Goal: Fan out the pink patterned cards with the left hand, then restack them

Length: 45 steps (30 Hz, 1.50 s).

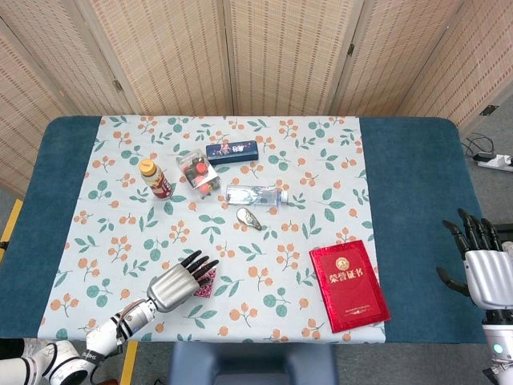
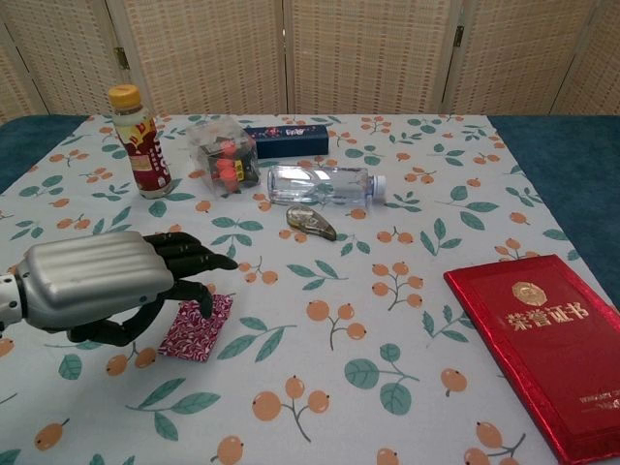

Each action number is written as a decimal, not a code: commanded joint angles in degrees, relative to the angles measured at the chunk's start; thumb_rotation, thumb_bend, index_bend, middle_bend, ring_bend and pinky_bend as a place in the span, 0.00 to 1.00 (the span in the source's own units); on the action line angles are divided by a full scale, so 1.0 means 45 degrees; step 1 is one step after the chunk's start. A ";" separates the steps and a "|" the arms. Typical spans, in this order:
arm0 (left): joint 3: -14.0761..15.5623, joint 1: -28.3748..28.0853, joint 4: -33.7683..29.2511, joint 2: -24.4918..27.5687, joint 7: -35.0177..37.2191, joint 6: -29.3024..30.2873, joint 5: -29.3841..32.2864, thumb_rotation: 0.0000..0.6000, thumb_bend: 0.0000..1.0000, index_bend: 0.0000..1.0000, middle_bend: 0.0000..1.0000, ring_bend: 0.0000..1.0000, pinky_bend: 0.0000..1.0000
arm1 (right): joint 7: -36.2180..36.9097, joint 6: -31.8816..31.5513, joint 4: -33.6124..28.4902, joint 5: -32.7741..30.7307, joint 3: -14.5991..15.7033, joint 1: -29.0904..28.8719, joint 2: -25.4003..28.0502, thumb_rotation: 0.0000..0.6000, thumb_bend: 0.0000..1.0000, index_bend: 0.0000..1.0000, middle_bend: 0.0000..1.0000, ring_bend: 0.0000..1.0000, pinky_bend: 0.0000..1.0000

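The pink patterned cards [image 2: 201,330] lie as one small stack on the floral cloth, near the table's front left; in the head view only their right part [image 1: 210,282] shows. My left hand [image 2: 114,283] is spread over the stack's left side, its dark fingers [image 2: 194,260] reaching past the top edge and one fingertip pointing down at the cards. Whether it touches them I cannot tell. The same left hand [image 1: 178,284] covers much of the stack from above. My right hand [image 1: 485,271] hangs open beyond the table's right edge, holding nothing.
A yellow-capped bottle [image 2: 137,141], a clear box of small items [image 2: 225,158], a dark blue box [image 2: 287,139], a water bottle lying on its side [image 2: 320,184] and a small oval object [image 2: 311,222] sit further back. A red booklet [image 2: 538,339] lies front right.
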<state>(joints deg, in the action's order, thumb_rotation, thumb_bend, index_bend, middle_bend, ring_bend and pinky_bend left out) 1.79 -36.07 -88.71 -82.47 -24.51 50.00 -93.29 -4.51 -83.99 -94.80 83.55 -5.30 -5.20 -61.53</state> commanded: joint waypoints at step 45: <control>0.0958 0.0772 0.0443 0.0754 -0.0130 0.0678 0.1887 1.00 1.00 0.31 0.00 0.00 0.00 | 0.0436 -0.0297 0.0327 -0.0043 -0.0064 0.0144 -0.0067 1.00 0.27 0.14 0.00 0.00 0.00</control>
<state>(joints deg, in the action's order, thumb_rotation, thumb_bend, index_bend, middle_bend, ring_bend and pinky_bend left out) 6.03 -32.66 -86.76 -79.15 -25.15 53.02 -84.87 -2.55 -85.33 -93.33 83.35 -5.59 -4.55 -61.84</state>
